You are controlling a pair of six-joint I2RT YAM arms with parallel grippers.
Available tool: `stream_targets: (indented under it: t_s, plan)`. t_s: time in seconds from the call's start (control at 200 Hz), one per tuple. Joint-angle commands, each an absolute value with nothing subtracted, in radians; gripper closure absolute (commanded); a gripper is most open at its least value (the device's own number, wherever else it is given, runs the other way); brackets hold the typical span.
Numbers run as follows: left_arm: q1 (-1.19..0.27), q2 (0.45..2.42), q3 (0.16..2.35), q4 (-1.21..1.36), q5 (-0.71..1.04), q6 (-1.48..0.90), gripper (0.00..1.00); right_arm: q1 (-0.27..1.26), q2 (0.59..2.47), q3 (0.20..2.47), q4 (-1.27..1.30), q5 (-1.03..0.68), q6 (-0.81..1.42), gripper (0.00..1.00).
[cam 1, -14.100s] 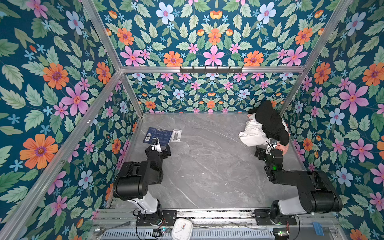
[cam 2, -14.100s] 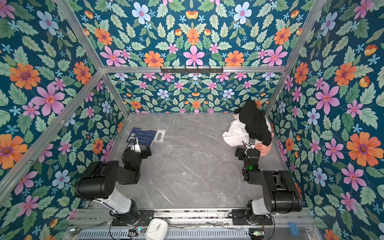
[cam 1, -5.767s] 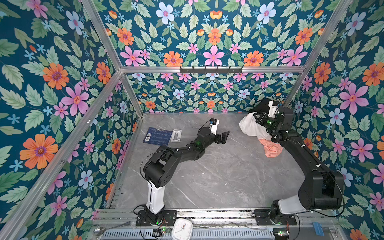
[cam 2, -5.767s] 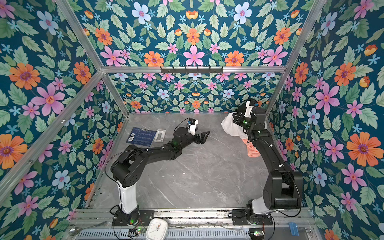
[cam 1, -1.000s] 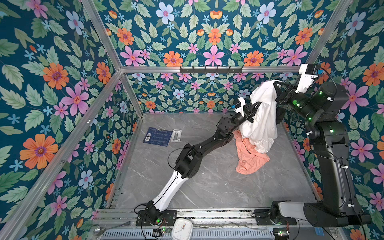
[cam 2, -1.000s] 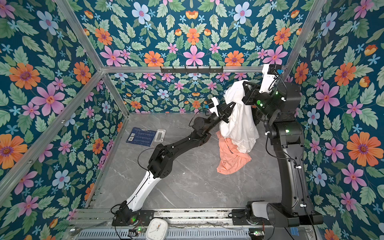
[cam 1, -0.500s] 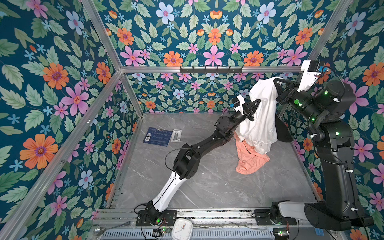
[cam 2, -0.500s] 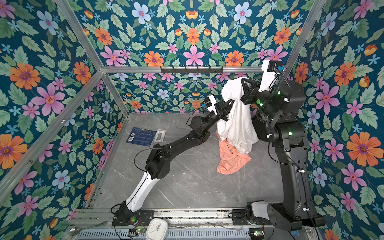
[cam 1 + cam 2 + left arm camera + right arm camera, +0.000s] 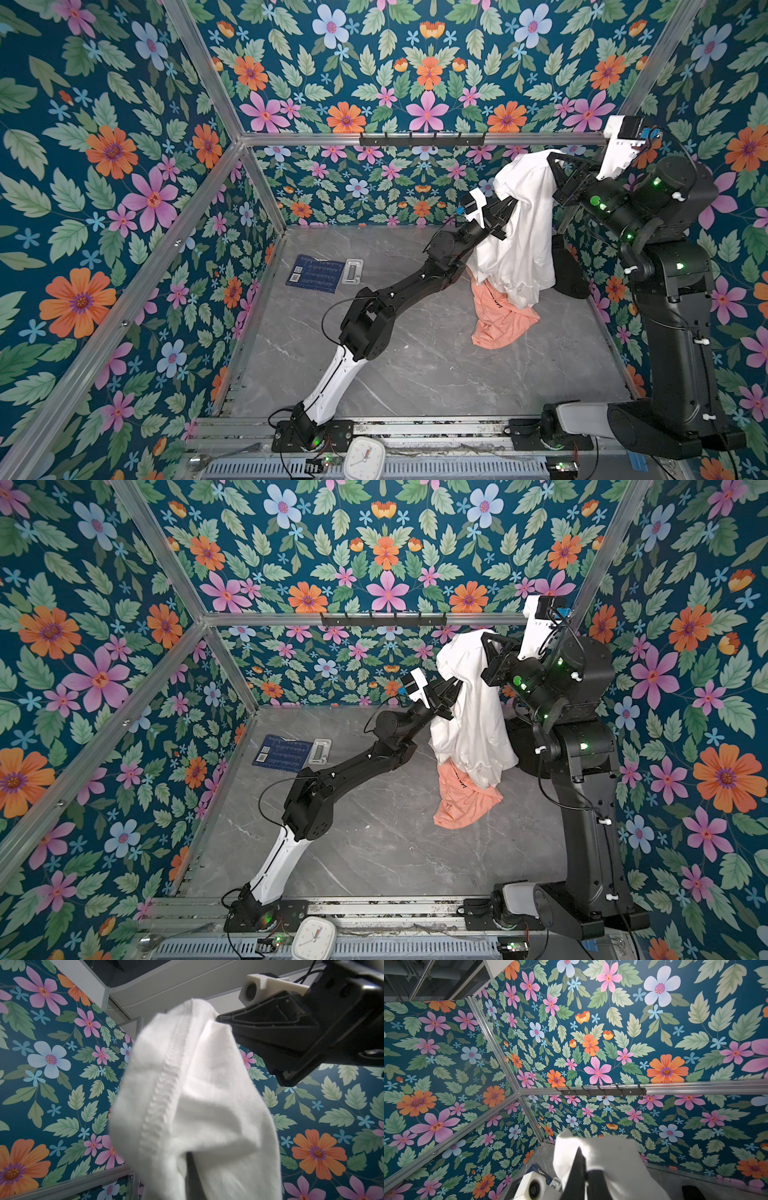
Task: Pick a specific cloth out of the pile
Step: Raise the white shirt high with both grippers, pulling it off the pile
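The cloth [image 9: 519, 241] hangs with its long axis vertical, its hem draped on the salmon shirt [image 9: 498, 322] below. The right gripper [image 9: 552, 162] pinches its top edge; the left gripper [image 9: 503, 214], lower at its side, is clamped on a fold. A clear lift probably runs straight up.

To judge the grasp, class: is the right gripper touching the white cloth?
Touching. The left wrist view shows the right gripper pinching the top fold of the white cloth, which hangs below it.
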State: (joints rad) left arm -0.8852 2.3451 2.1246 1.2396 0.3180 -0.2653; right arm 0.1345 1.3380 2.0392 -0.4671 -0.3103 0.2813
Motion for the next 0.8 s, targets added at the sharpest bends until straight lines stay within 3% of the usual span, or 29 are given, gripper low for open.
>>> stream_targets:
  t_s: [0.0, 0.795]
  plan:
    - [-0.885, 2.329, 2.128, 1.281, 0.320, -0.252, 1.00, 0.141, 1.343, 2.063, -0.436, -0.320, 0.267, 1.00]
    - [-0.882, 2.217, 2.123, 1.163, 0.369, -0.186, 1.00, 0.142, 1.348, 2.134, -0.394, -0.294, 0.295, 1.00]
